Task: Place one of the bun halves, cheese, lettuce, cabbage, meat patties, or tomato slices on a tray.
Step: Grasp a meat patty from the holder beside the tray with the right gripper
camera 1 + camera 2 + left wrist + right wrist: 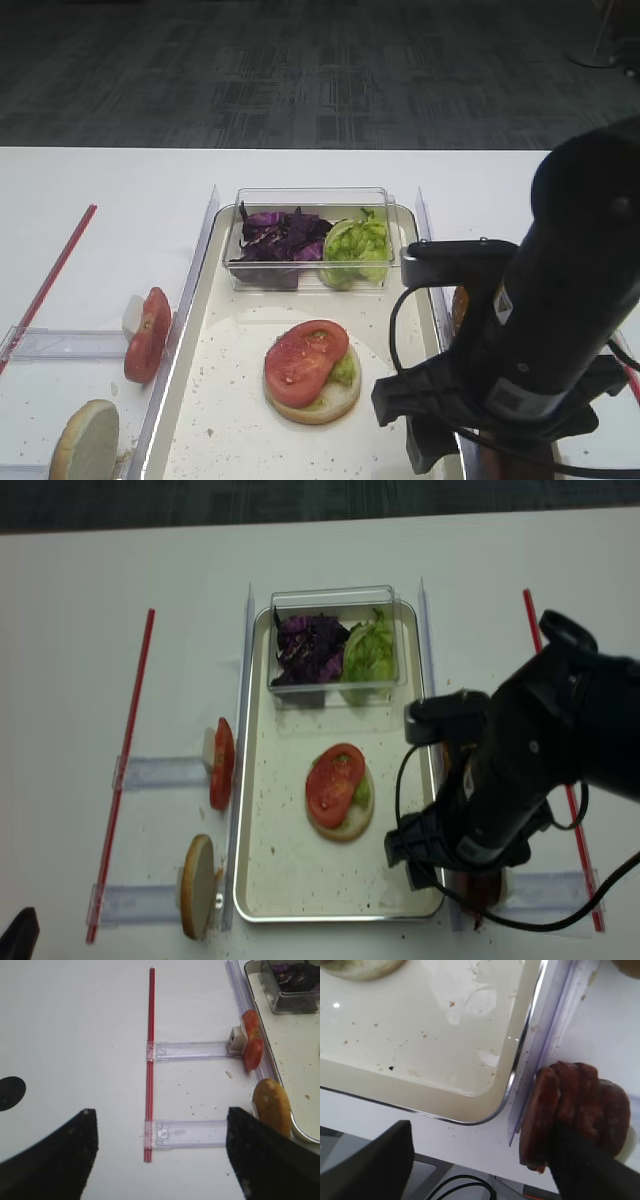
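The tray (230,400) holds a bun half (325,405) topped with lettuce and tomato slices (305,362). Cabbage (280,237) and lettuce (357,245) fill a clear box at its far end. Meat patties (570,1105) stand on edge just off the tray's near right corner. My right gripper (480,1130) is open there, one finger (585,1165) against the patties and the other far off to the left. My left gripper (160,1125) hangs open over bare table. More tomato slices (251,1047) and a bun half (271,1105) stand left of the tray. Cheese is out of view.
A red rod (149,1060) and two clear holder strips (192,1051) lie on the white table to the left. A clear strip (555,1045) runs along the tray's right rim. The table's front edge is close under the right gripper, with a black cable (465,1182) below.
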